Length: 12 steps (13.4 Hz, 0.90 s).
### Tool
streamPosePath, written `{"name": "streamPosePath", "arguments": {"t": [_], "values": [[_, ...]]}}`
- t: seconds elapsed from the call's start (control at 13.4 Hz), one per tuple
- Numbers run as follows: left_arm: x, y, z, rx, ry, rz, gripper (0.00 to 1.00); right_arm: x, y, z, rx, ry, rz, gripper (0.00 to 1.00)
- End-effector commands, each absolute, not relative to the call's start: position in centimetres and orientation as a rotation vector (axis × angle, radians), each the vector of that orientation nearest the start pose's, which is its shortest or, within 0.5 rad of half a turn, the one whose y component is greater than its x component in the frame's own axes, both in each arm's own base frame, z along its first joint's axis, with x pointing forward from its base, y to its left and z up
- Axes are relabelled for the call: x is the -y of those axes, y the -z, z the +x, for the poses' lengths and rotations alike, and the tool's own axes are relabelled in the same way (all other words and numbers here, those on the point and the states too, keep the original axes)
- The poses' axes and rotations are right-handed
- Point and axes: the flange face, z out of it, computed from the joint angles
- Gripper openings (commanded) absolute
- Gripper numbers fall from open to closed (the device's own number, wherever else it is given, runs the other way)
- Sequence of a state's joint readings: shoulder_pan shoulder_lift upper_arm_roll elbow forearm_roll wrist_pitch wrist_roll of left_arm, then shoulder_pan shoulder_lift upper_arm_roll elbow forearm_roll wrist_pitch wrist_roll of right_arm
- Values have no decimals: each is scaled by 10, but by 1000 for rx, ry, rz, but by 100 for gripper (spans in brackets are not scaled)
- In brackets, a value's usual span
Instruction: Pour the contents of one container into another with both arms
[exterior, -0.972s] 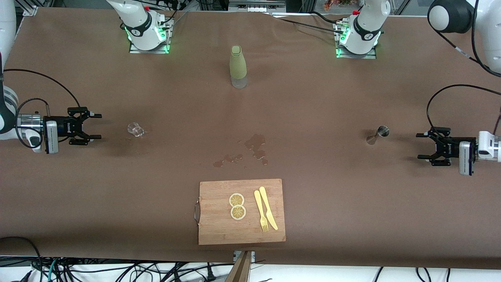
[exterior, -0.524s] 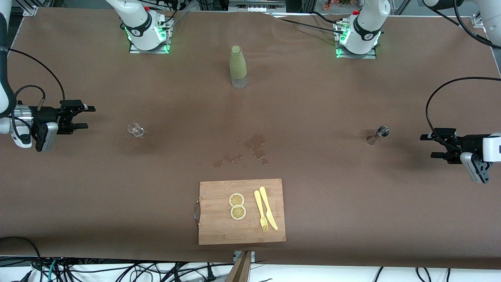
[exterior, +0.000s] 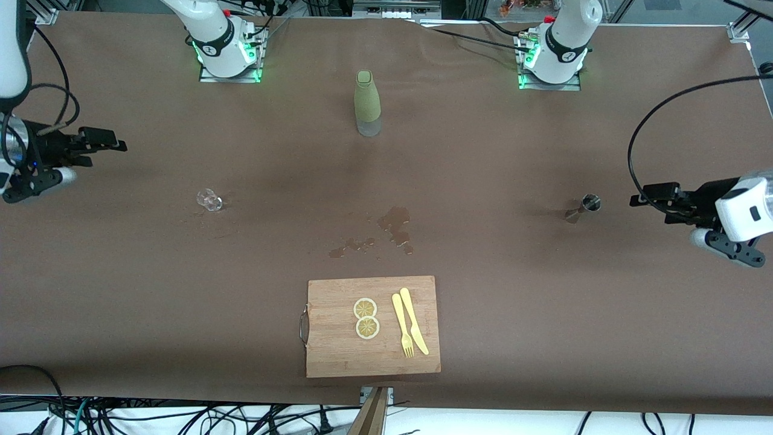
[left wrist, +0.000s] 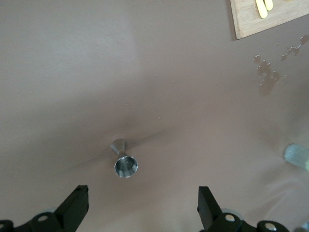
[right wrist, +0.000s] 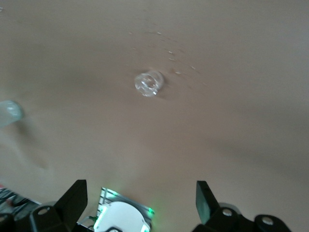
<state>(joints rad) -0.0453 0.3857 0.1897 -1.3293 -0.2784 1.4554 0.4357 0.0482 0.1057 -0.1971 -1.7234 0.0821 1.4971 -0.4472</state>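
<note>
A small clear glass point(exterior: 209, 200) stands on the brown table toward the right arm's end and shows in the right wrist view as well point(right wrist: 148, 83). A steel jigger point(exterior: 584, 206) stands toward the left arm's end, its cup open upward in the left wrist view point(left wrist: 124, 162). My right gripper point(exterior: 105, 145) hangs open and empty above the table's end, well apart from the glass, its jaws spread wide point(right wrist: 140, 200). Well apart from the jigger, high above the table, my left gripper point(exterior: 649, 198) is open with nothing in it point(left wrist: 142, 205).
A green bottle point(exterior: 367, 104) stands at mid-table between the arm bases. A wet spill point(exterior: 395, 225) lies in the middle. A wooden cutting board point(exterior: 338, 356) near the front edge carries two lemon slices point(exterior: 366, 318) and a yellow knife and fork point(exterior: 409, 329).
Both grippers have risen and turned, the right one drawing away from the glass toward its table end, the left one tilting up well apart from the jigger. Both stayed open; nothing on the table moved.
</note>
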Motion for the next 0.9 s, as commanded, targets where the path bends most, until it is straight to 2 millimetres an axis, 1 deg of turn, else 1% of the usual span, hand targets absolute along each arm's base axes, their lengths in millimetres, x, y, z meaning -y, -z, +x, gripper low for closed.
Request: {"name": "streamPosePath", "arguments": {"t": [0.0, 0.07, 0.15, 0.22, 0.3, 0.37, 0.45, 0.52, 0.6, 0.67, 0.75, 0.82], "values": [[-42, -532, 628, -486, -260, -3300, 100, 50, -513, 536, 214, -467, -3083, 100], [-44, -543, 625, -481, -230, -3301, 100, 43, -517, 536, 25, -467, -3153, 100], [-45, -554, 621, -475, -201, -3298, 100, 40, -524, 536, -107, -444, -3174, 100], [-47, -570, 614, -469, -169, -3273, 100, 42, -532, 533, -157, -408, -3170, 100], [-47, -582, 609, -459, -155, -3225, 100, 46, -542, 535, -157, -332, -3168, 100], [-32, -591, 605, -459, -159, -3180, 100, 47, -555, 542, -163, -176, -3168, 100], [-15, -600, 600, -436, -163, -3148, 100, 52, -564, 549, -175, -36, -3143, 100], [2, -603, 595, -366, -195, -3135, 100, 53, -570, 550, -162, 7, -3129, 100], [16, -607, 589, -253, -221, -3142, 100, 54, -570, 550, -167, 4, -3111, 100], [25, -608, 586, -135, -239, -3144, 100, 56, -570, 550, -157, 3, -3101, 100], [25, -608, 586, -71, -244, -3143, 100, 52, -570, 549, -136, 0, -3100, 100], [23, -606, 588, -53, -250, -3151, 100, 50, -569, 549, -131, -14, -3102, 100]]}}
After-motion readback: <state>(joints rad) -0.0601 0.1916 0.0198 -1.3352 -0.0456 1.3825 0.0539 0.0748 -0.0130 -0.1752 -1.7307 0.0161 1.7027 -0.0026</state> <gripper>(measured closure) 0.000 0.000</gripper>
